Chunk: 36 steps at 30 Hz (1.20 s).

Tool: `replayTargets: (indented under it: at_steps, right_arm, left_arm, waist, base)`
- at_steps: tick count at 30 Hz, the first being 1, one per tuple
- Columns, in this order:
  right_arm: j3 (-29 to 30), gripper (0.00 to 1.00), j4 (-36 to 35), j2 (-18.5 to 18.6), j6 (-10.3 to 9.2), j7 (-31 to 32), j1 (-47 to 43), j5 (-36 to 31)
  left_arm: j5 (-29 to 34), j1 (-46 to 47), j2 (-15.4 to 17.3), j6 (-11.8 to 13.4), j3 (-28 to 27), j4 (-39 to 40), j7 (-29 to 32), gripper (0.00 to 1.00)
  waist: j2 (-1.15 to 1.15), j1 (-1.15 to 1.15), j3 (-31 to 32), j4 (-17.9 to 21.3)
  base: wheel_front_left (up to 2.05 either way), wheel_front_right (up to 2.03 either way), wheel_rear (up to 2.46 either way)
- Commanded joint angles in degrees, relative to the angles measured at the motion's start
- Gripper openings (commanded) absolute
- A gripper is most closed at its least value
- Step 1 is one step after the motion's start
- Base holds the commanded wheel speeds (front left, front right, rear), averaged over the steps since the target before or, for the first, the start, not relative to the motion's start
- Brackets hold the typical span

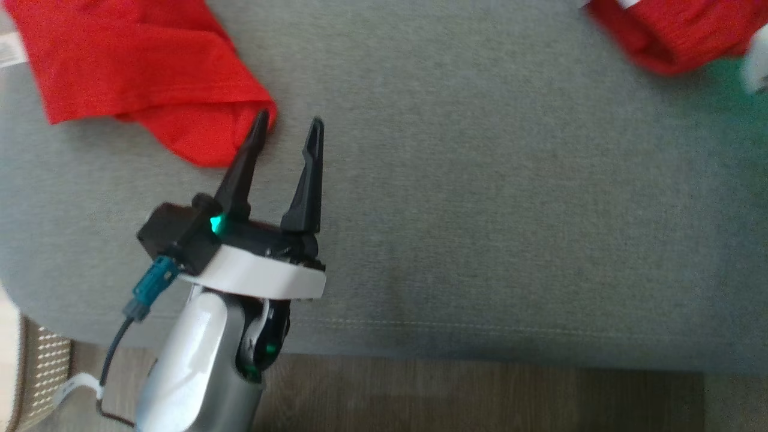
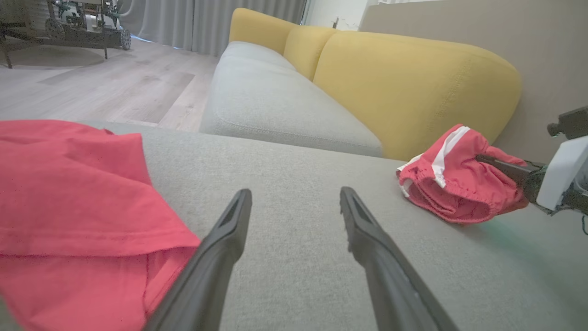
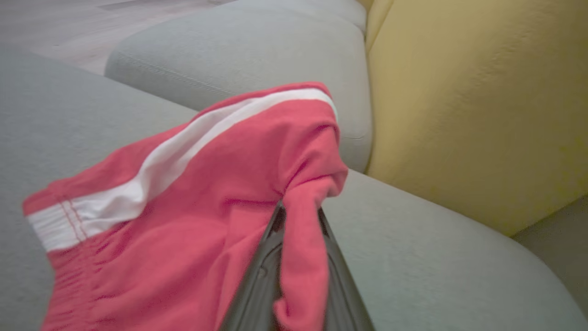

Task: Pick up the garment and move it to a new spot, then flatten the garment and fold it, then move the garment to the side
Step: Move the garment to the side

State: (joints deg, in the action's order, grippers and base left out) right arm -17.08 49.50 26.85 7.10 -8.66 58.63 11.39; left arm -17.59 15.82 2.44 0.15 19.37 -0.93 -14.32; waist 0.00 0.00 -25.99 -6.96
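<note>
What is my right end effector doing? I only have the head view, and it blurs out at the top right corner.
Observer: The right end effector is shut on the red shorts, with a fold of cloth pinched between its fingers.
Operator: Any markings on those shorts?
Observer: Yes, a white stripe runs along one side.
Operator: What's behind them?
Observer: The sofa's yellow backrest rises just beyond the shorts.
</note>
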Motion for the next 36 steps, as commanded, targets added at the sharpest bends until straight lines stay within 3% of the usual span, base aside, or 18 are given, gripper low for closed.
replayTargets:
  at_steps: [1,11,18,25,26,36]
  right_arm:
    - [-0.06,0.00,-1.80,2.06,0.39,-0.55,1.81,1.44]
    - [4.37,0.00,-2.20,9.57,0.39,0.78,6.35,3.67]
    - [11.03,0.00,-3.27,10.34,0.39,1.78,7.53,1.34]
    - [16.46,0.00,-4.88,8.36,0.39,1.61,6.24,1.00]
    - [16.98,0.98,-5.75,7.52,0.39,1.49,5.64,0.95]
    - [19.95,1.00,-9.73,6.02,0.39,1.59,3.01,-0.13]
  left_arm:
    - [0.60,2.02,0.43,-0.48,-1.62,2.42,-0.68,1.00]
    - [3.14,7.64,0.43,-2.29,-1.51,4.54,-0.68,1.00]
    - [4.72,9.53,0.43,-3.49,-2.48,6.05,-0.68,1.00]
    - [5.45,9.53,0.43,-4.53,-3.26,5.71,-0.68,1.00]
    - [5.43,9.29,0.43,-4.73,-3.44,5.52,-0.68,1.00]
    - [3.99,7.95,0.43,-4.40,-3.95,4.59,-0.68,1.00]
  waist:
    - [0.00,0.00,-1.94,1.95]
    - [0.00,0.00,-8.08,6.98]
    - [0.00,0.00,-12.11,9.97]
    - [0.00,0.00,-13.43,11.05]
    - [0.00,0.00,-13.37,10.96]
    - [0.00,0.00,-10.59,9.00]
  base:
    - [0.00,0.00,0.00]
    - [0.00,0.00,0.00]
    - [0.00,0.00,0.00]
    - [0.00,0.00,0.00]
    - [0.00,0.00,0.00]
    - [0.00,0.00,0.00]
